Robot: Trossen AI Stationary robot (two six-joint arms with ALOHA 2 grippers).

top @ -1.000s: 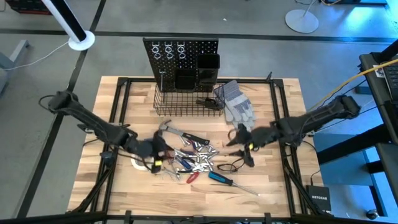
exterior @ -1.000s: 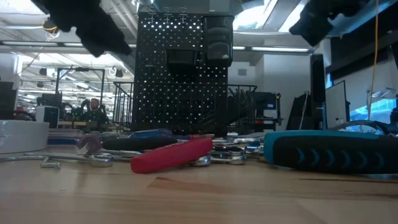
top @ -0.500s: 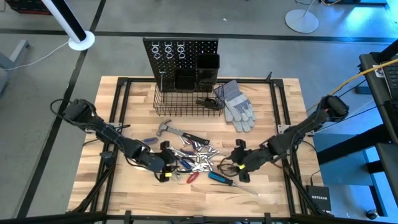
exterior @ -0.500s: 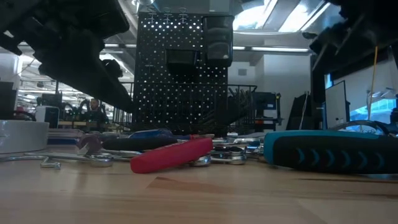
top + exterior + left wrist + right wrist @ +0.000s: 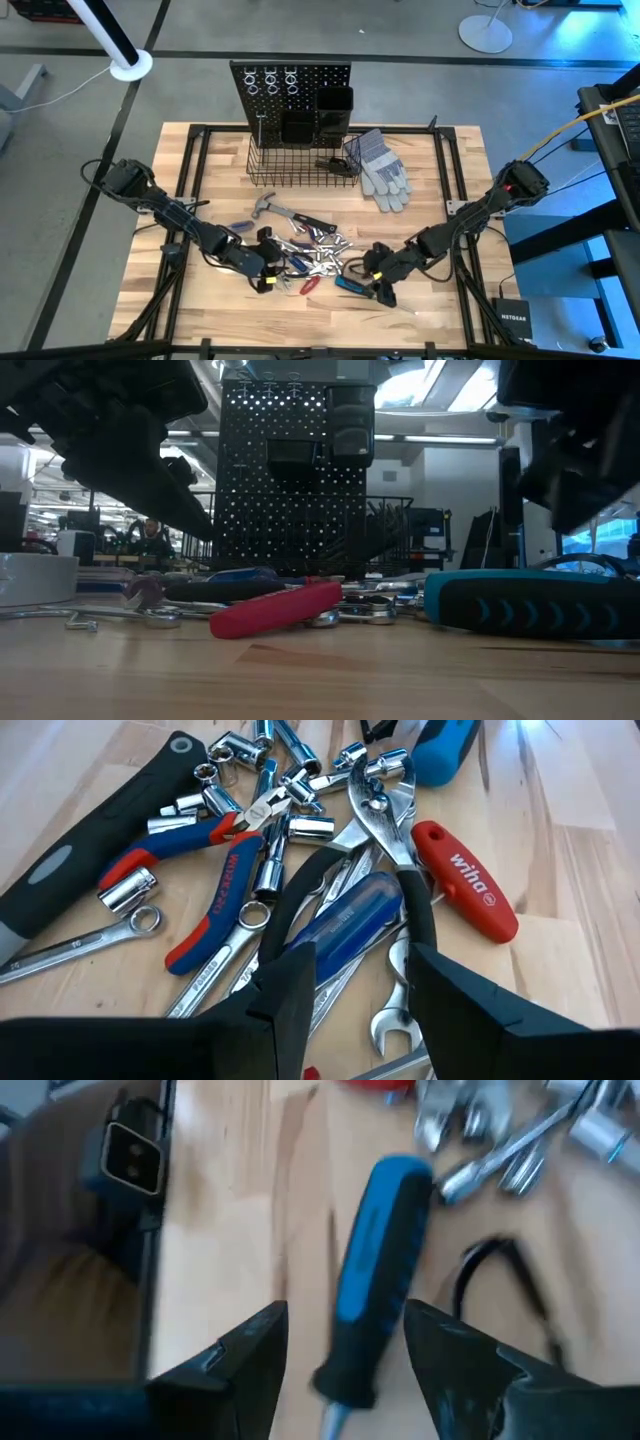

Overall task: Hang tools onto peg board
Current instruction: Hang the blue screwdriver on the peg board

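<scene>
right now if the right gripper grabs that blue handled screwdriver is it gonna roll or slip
The blue-handled screwdriver lies flat on bare wood between the right gripper's open fingers, clear of the pile. Its rounded handle probably rolls if nudged sideways. It looks rigid, and the dark, rubbery-looking grip sections should resist slipping.

We see even overhead light on the desk from above, with soft, short shadows. At desk height, bright ceiling windows leave the peg board and both arms in silhouette. The right wrist picture is motion-blurred around the blue-handled screwdriver; the left wrist picture is sharp.
</scene>
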